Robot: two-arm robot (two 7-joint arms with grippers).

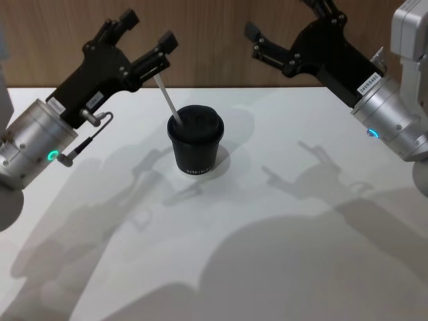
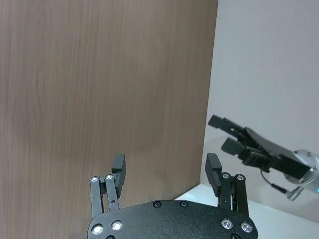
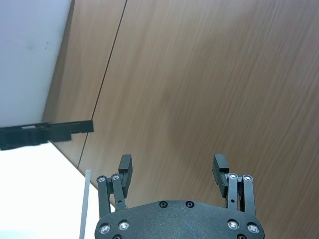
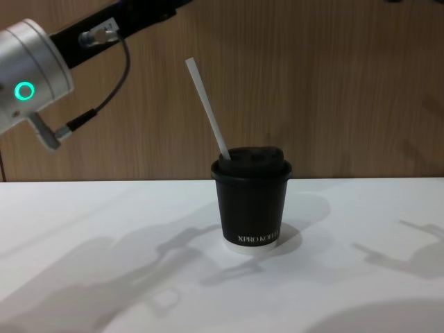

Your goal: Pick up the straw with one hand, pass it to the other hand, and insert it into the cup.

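While straw (image 1: 167,99) leans in cup (image 1: 195,142) (lidded), both grippers raised, empty.

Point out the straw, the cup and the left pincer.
straw (image 4: 207,109): chest view, middle of its tilted white shaft above the lid.
cup (image 4: 251,205): chest view, black side wall above the lettering.
left pincer (image 1: 148,31): head view, midway between its open fingertips.

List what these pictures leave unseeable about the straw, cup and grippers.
- Straw: its lower end is hidden inside the cup's lid, so its depth is unknown.
- Cup lettering: cut short by the cup's curve, chest view.
- Left gripper, right gripper: both open; the head view's top edge crops the right one.
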